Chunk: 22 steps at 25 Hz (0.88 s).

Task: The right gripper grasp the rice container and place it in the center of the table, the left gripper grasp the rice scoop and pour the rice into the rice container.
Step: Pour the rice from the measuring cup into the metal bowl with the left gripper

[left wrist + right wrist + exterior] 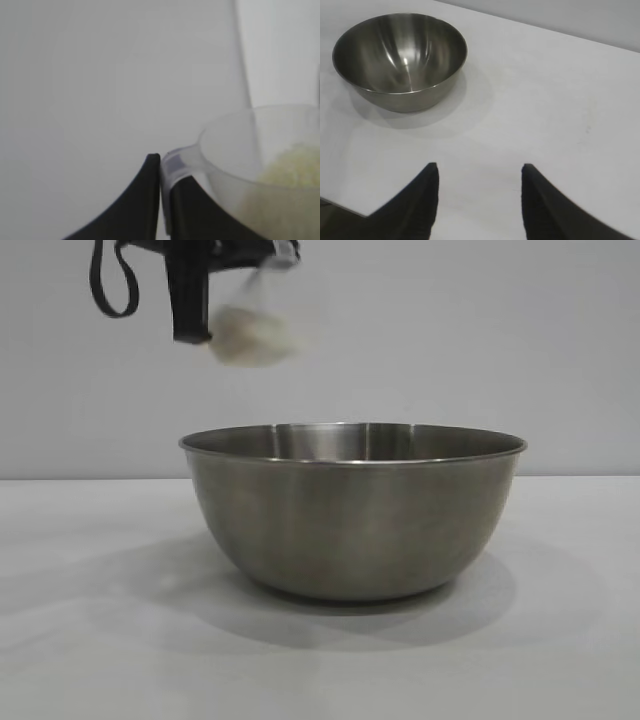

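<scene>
The rice container [352,510], a large steel bowl, stands upright on the white table [80,640] and looks empty inside in the right wrist view [400,55]. High above its left rim hangs the rice scoop [250,332], a clear plastic cup with pale rice [295,167] in it. My left gripper [205,330] is shut on the scoop's small side handle [172,165]. My right gripper [479,170] stands open over bare table, well away from the rice container, with nothing between its fingers.
A plain grey wall [450,340] runs behind the table. A black cable loop [110,285] hangs beside the left arm. In the right wrist view the table's edge [335,205] lies close to one finger.
</scene>
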{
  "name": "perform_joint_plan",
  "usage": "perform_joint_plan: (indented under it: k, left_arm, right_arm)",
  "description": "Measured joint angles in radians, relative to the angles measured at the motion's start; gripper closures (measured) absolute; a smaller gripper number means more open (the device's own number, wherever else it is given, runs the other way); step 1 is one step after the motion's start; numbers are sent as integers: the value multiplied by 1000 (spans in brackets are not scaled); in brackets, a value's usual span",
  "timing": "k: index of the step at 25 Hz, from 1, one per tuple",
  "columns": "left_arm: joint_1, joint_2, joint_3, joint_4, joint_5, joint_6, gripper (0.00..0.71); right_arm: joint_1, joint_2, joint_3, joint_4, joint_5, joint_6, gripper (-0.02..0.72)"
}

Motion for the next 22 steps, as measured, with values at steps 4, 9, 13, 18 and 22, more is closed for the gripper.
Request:
perform_joint_plan:
  k: [4,9,13,18,22]
  left_arm:
    - [-76,17,-1,21,110,292,710]
    - [-114,27,-2,21,129,539,710]
    - [-115,27,-2,29,129,625,710]
    - [-115,27,-2,42,129,666,710]
    - [-115,27,-2,42,129,669,710]
  right_arm:
    - [0,0,0,0,0,0,348]
    - [0,0,0,0,0,0,348]
    - [0,0,0,0,0,0,348]
    - [0,0,0,0,0,0,348]
    - [0,0,0,0,0,0,348]
